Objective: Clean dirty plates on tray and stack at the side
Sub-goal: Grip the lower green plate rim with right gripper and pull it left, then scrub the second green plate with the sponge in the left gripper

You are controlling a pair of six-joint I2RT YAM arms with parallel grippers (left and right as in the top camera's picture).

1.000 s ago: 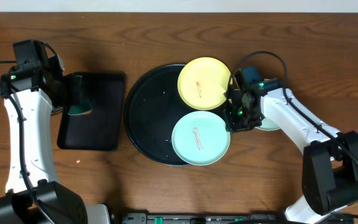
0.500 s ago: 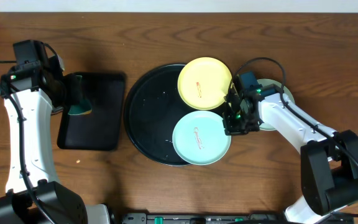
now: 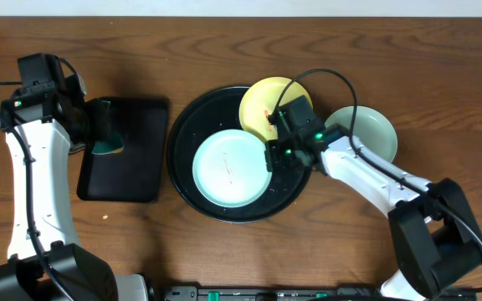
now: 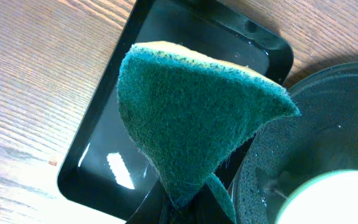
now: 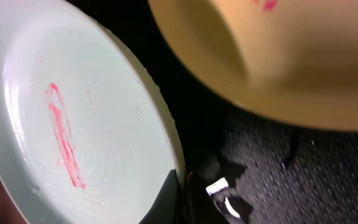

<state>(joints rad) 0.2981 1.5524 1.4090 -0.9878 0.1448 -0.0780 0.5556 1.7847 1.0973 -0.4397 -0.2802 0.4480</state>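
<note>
Overhead: round tray (image 3: 192, 117) sits mid-worktop (image 3: 224, 50), w/ rect tray (image 3: 141, 159) just beside its L rim, narrow wood gap btwn them. Mint plate (image 3: 228, 171) lies face-up on the round tray, left of centre; it's round so no long axis, but its faint red streak runs roughly along the top-bottom line of the frame. Bare black ring of tray shows on its L and lower sides. Yellow plate (image 3: 258, 104) is face-up at the tray's upper-R, its far edge over the rim, red mark near its middle. 2nd mint plate (image 3: 375, 134) rests off the tray on the worktop, just beside the R rim, partly under the R arm. R gripper (image 3: 276, 157) is at the mint plate's R edge. L gripper (image 3: 103, 130) hangs over the rect tray's L part w/ sponge (image 3: 107, 149). Open wood along the top edge and lower-L. L wrist: jaws mostly hidden but clamped on the sponge (image 4: 191, 118), green scour side to cam, yellow layer at top edge, folded to a point aimed R; rect tray (image 4: 185, 37) below, round tray (image 4: 328, 124) and mint plate (image 4: 334, 199) at R. R wrist: R gripper (image 5: 182, 199) jaws pinched narrow on the mint plate's (image 5: 73, 124) rim; red smear runs top-bottom. Yellow plate (image 5: 278, 56) near, dark gap btwn; can't tell if touching. Round tray (image 5: 303, 174) floor wet.
</note>
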